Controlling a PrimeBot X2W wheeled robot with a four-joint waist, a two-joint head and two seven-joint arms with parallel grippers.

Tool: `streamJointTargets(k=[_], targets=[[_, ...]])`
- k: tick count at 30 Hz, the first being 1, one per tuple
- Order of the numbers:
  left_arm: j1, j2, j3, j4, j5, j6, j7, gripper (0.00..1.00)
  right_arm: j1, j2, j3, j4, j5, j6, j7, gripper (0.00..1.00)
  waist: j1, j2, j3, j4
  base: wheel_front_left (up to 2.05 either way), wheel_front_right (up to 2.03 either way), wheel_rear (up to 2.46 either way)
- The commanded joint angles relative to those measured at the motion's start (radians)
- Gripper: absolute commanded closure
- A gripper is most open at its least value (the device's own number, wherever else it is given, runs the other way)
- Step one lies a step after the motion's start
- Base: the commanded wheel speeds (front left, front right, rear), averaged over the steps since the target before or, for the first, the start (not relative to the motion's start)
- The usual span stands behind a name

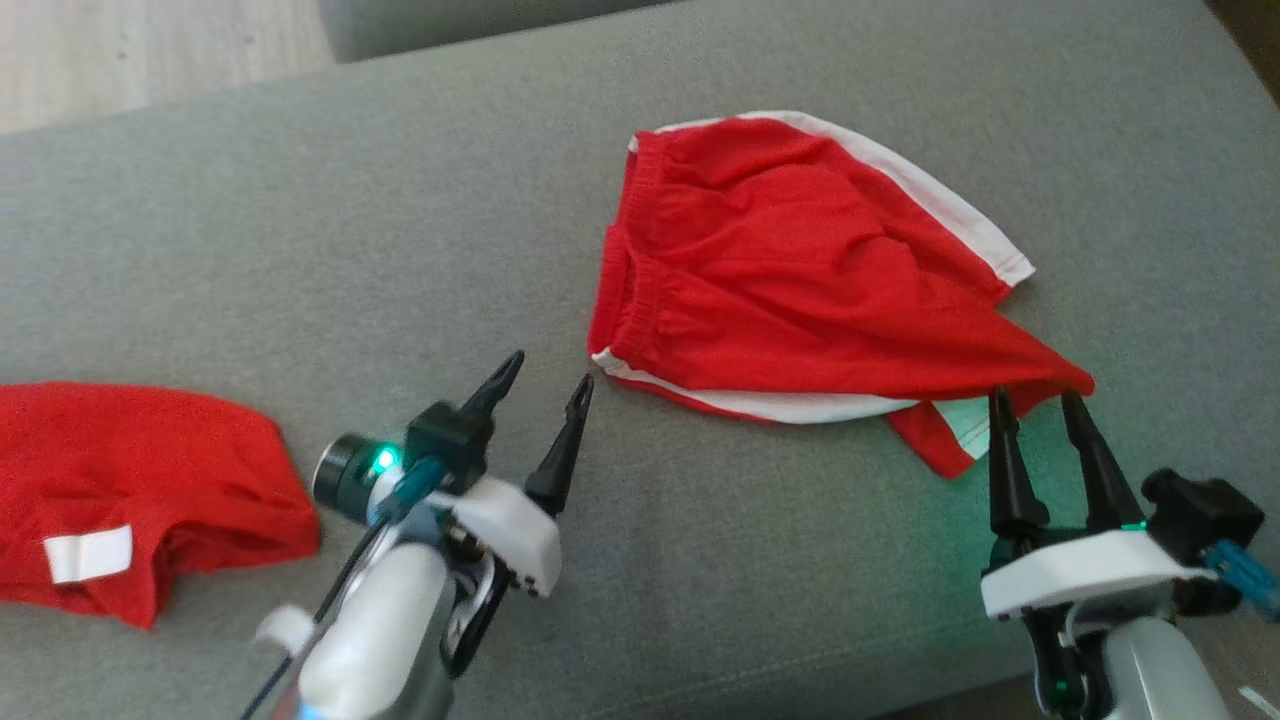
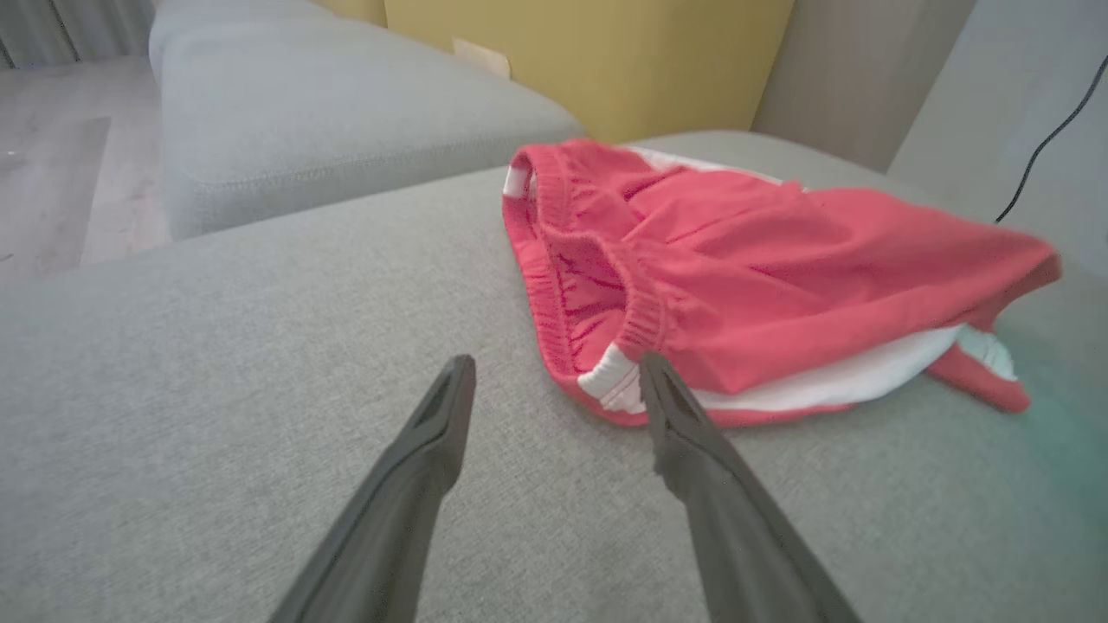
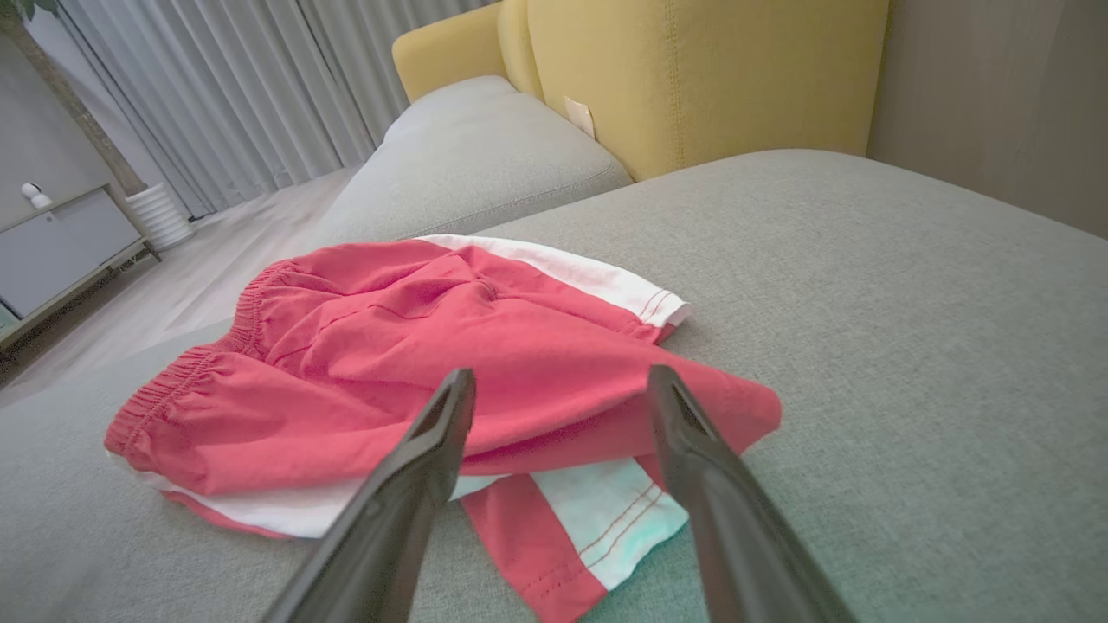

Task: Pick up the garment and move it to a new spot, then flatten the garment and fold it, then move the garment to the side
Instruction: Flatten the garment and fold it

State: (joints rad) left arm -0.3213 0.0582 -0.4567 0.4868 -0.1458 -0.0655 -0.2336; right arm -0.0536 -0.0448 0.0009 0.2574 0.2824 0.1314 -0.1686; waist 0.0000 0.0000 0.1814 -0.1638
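The garment [image 1: 790, 280], red shorts with white side stripes and an elastic waistband, lies crumpled on the grey cushion [image 1: 300, 220] right of centre. My left gripper [image 1: 550, 375] is open just left of the waistband's near corner, apart from it; in the left wrist view the garment [image 2: 762, 268] lies ahead and right of the left gripper [image 2: 558, 381]. My right gripper [image 1: 1035, 400] is open at the garment's near right leg hem. In the right wrist view the right gripper [image 3: 563, 389] frames that hem of the garment [image 3: 415, 363], nothing pinched.
A second red garment [image 1: 130, 490] with a white patch lies at the left edge of the cushion. Another grey cushion [image 2: 329, 112] and a yellow chair [image 3: 692, 78] stand beyond. The cushion's near edge runs just under my right wrist.
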Motion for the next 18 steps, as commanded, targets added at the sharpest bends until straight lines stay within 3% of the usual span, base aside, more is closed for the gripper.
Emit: streamJointTargets(k=[1, 8, 18], targets=[[-0.053, 0.011, 0.019, -0.015, 0.012, -0.006, -0.001, 0.0, -0.036, -0.006, 0.028, -0.028, 0.01, -0.001, -0.017, 0.0, 0.0, 0.0, 0.017, -0.013, 0.0, 0.0, 0.0], [-0.167, 0.018, -0.032, 0.134, 0.058, -0.023, -0.008, 0.0, -0.062, -0.006, 0.038, -0.007, 0.02, -0.001, -0.032, 0.0, 0.0, 0.0, 0.05, -0.042, 0.0, 0.0, 0.0], [-0.221, 0.016, -0.051, 0.214, 0.054, -0.031, -0.025, 0.0, -0.079, -0.005, 0.049, 0.026, 0.031, -0.001, -0.049, 0.0, 0.0, 0.0, 0.055, -0.075, 0.0, 0.0, 0.0]])
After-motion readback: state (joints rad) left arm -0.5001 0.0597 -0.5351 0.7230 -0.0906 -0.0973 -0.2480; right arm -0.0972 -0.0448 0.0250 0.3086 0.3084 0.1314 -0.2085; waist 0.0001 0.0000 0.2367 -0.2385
